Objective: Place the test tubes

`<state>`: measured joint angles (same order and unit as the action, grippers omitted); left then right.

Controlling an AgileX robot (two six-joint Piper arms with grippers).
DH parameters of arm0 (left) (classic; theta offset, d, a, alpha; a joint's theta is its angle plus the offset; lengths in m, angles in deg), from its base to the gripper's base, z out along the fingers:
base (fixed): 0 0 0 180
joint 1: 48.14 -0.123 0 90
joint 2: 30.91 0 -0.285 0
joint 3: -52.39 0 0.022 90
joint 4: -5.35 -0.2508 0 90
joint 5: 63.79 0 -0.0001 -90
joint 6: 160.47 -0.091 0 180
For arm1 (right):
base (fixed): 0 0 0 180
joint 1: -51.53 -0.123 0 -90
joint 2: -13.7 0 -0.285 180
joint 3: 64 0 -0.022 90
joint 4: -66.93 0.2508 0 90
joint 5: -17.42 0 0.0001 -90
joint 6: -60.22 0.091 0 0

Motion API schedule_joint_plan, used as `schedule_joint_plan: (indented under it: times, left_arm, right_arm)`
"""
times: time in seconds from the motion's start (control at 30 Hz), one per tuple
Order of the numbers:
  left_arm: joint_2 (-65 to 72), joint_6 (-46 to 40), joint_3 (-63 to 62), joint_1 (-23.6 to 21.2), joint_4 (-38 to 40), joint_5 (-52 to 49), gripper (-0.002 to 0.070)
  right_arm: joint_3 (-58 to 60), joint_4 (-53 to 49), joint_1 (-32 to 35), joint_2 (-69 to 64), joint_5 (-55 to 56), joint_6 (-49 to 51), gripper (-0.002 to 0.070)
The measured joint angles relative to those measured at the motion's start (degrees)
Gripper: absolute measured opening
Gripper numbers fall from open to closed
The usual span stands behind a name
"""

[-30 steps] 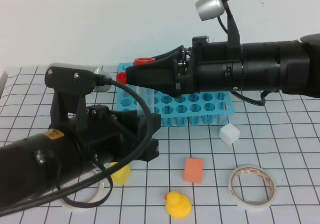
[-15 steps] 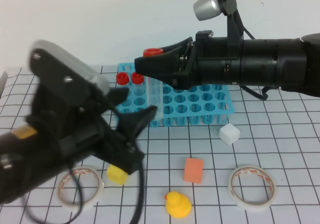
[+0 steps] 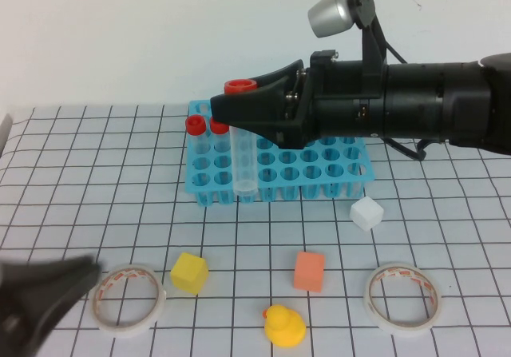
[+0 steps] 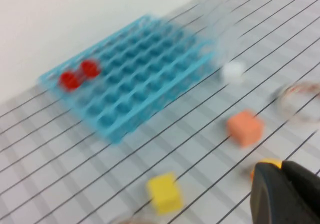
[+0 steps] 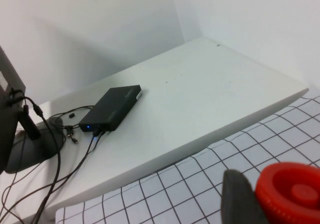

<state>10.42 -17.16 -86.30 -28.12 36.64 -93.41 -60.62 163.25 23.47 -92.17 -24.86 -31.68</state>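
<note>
My right gripper reaches in from the right, shut on a clear test tube just under its red cap. The tube hangs upright, and its lower end overlaps the front row of the blue rack. Whether it sits in a hole I cannot tell. Two red-capped tubes stand in the rack's back left corner. In the right wrist view the red cap sits beside one finger. My left gripper is low at the front left, shut and empty, its dark fingers pressed together.
In front of the rack lie a yellow cube, an orange cube, a white cube and a yellow duck. Tape rolls lie at the front left and front right.
My left arm has pulled back from the middle to the front left corner and its gripper has shut. My right gripper still holds the tube over the rack, almost unmoved.
</note>
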Motion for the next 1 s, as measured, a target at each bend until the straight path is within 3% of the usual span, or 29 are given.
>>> schedule_joint_plan:
  times: [0.3,1.0]
  left_arm:
    - [-13.2,2.6,7.5,-3.5,-9.8,-1.7,0.0000]
    - [-13.8,2.6,8.4,-3.5,-9.6,-11.8,0.0000]
  right_arm:
    - [0.0,0.0,0.0,0.0,0.0,-1.9,0.0275]
    - [0.0,0.0,0.0,0.0,1.6,-1.6,0.0275]
